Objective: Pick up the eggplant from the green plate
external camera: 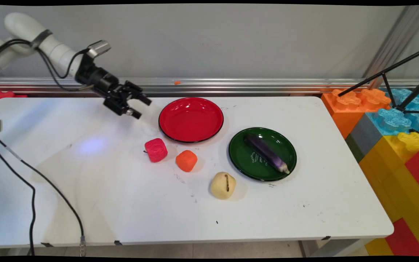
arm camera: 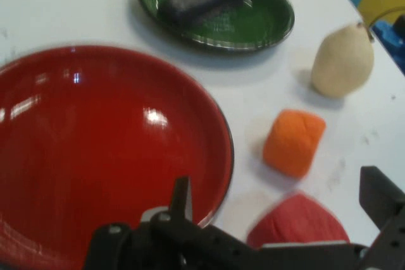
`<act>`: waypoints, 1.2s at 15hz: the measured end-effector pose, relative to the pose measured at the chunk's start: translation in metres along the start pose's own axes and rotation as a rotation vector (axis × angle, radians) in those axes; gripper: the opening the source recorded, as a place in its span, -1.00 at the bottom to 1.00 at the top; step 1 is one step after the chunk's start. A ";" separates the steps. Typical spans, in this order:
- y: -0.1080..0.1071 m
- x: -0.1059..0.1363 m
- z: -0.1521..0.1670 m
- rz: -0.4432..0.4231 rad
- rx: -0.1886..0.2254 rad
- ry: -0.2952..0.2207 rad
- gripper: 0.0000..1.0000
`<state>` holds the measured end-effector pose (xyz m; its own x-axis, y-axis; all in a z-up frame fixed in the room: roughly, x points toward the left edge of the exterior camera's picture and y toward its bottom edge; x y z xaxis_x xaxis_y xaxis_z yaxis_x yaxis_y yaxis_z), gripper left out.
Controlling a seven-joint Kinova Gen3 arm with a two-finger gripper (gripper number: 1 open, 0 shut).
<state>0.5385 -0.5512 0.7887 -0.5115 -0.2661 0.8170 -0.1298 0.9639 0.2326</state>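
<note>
A white table (external camera: 86,203) is seen from above, with a black two-finger gripper (external camera: 139,107) held in the air over its far left part, tilted down toward the middle of the table. The jaws are spread wide apart and nothing is held between them; in the hand view one finger is seen at the bottom centre and the other at the bottom right, well separated.

Nearest to the gripper is a red plate (external camera: 191,119), round, glossy and shallow, with a dark rim, lying just beyond the fingertips. In the hand view the red plate (arm camera: 95,150) fills the left side, and nothing is seen in it.

Just beside the plate's near edge a pink-red block (external camera: 155,149) with rounded corners and a matte, slightly rough surface is set on the table, below and a little ahead of the gripper. An orange block (external camera: 186,160) of like shape lies close to its right. Further on, a pale beige lump (external camera: 223,185), perhaps a toy potato or pear, is marked with a dark line.

To the right, a glossy green plate (external camera: 242,156) carries a long purple eggplant (external camera: 266,153), laid diagonally from upper left to lower right.
</note>
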 end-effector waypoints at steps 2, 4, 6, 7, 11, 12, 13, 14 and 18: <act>-0.005 0.009 0.013 0.024 -0.008 0.022 1.00; -0.012 0.020 0.032 0.056 -0.018 0.052 1.00; -0.018 0.032 0.054 0.092 -0.029 0.081 1.00; -0.022 0.038 0.067 0.114 -0.038 0.095 1.00; -0.031 0.057 0.108 0.179 -0.066 0.136 1.00; -0.032 0.063 0.120 0.198 -0.076 0.146 1.00; -0.033 0.067 0.132 0.217 -0.088 0.155 1.00; -0.033 0.071 0.141 0.233 -0.099 0.162 1.00; -0.030 0.085 0.178 0.310 -0.156 0.177 1.00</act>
<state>0.3483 -0.6002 0.7572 -0.3500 0.0267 0.9364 0.1455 0.9890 0.0261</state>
